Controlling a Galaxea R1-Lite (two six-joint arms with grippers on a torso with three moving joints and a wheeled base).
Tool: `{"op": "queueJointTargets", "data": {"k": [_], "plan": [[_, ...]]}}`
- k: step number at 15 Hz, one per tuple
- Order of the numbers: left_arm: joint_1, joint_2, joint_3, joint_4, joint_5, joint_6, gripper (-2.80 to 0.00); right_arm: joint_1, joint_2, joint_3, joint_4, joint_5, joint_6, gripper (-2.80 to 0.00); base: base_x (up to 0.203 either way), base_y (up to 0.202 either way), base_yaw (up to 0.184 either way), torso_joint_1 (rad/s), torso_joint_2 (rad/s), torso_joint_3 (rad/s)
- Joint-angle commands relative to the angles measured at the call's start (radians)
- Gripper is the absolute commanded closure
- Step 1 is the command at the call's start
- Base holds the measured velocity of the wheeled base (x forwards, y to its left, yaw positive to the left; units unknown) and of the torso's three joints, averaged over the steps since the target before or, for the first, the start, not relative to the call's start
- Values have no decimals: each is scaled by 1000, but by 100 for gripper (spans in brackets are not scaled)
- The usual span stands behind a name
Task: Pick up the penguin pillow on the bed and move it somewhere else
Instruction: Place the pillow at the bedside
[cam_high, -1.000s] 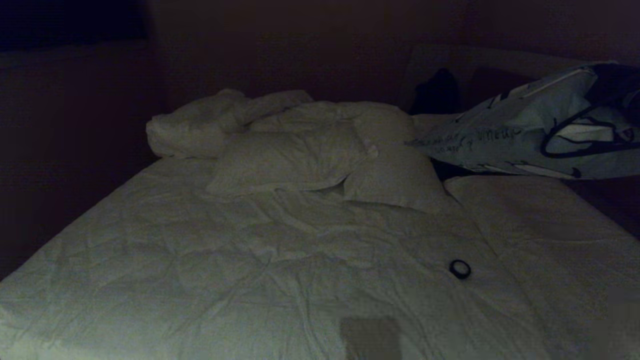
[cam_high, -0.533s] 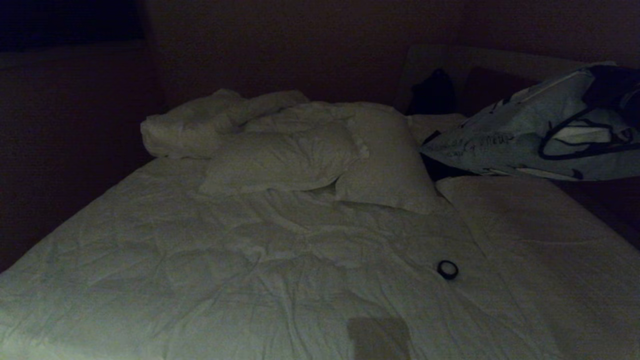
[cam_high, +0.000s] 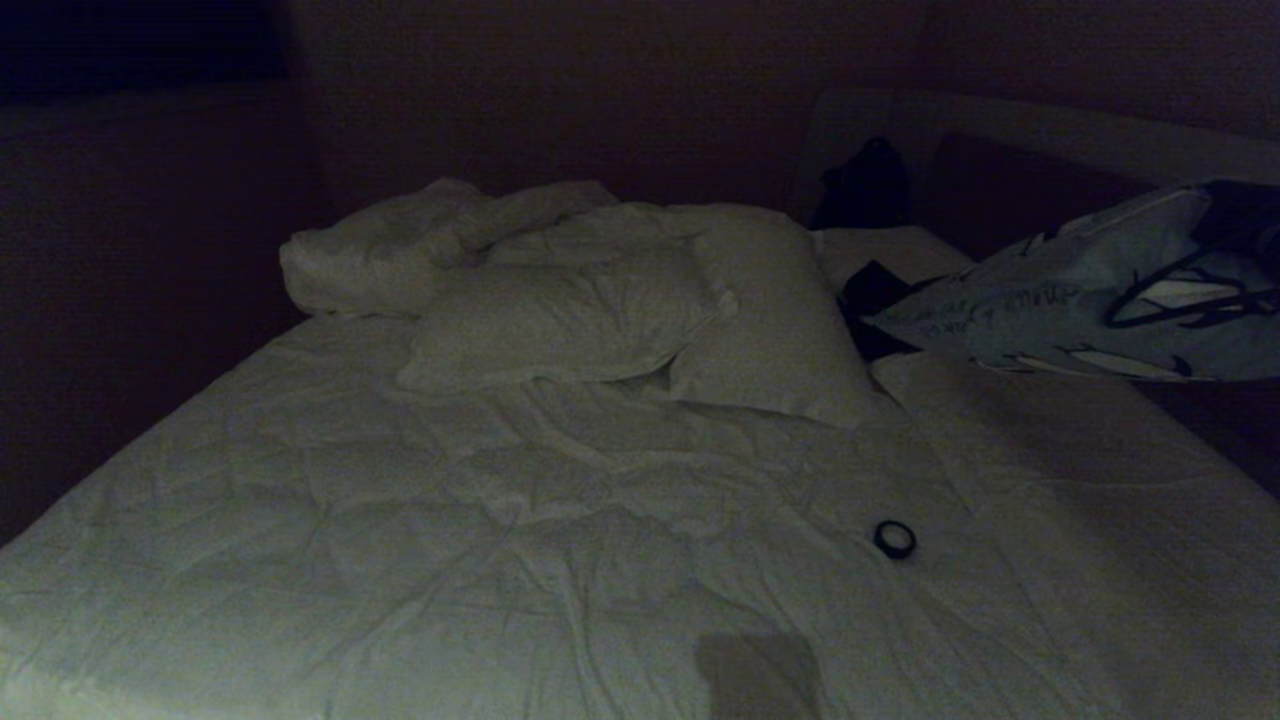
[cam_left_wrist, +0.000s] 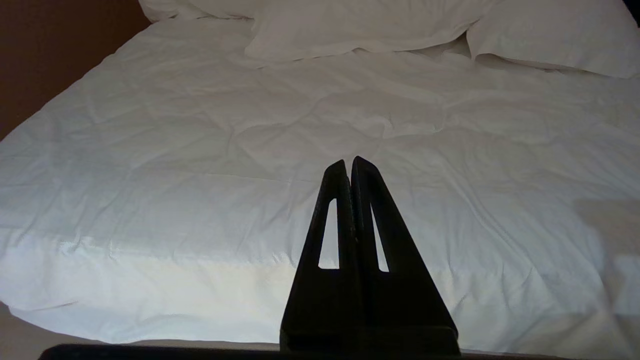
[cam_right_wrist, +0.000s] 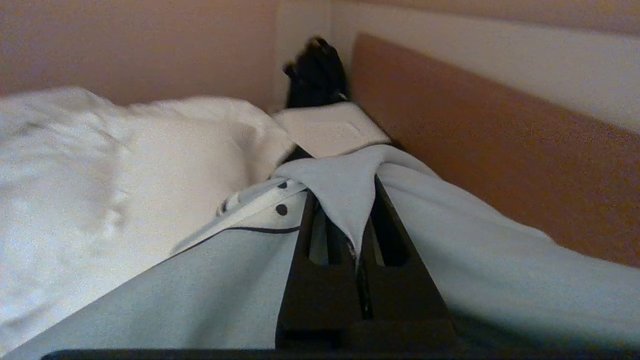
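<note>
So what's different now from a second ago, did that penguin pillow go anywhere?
The penguin pillow, pinched in the right gripper, has swung down and further right, uncovering more headboard. The view shifted slightly at first. The white pillows, the small black ring and the bed lie as before; the left gripper hangs shut over the bedding.

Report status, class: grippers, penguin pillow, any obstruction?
Right gripper shut on penguin pillow, lifted above the bed. Left gripper shut, empty, parked. Small black ring lies on bedding, apart.

penguin pillow (cam_high: 1090, 310) cut off at the right edge, tool tips (cam_right_wrist: 350, 235) hidden under its fabric
</note>
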Motion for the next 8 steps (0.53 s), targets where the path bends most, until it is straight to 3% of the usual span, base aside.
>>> {"op": "queueJointTargets", "data": {"k": [1,8], "plan": [[0,0,2,0,0,0,0,-67,119,-55,-4,68,1,0,0,0,0,0,0,0],[0,0,2,0,0,0,0,-133,272,-189,5,85,45,0,0,0,0,0,0,0]]}}
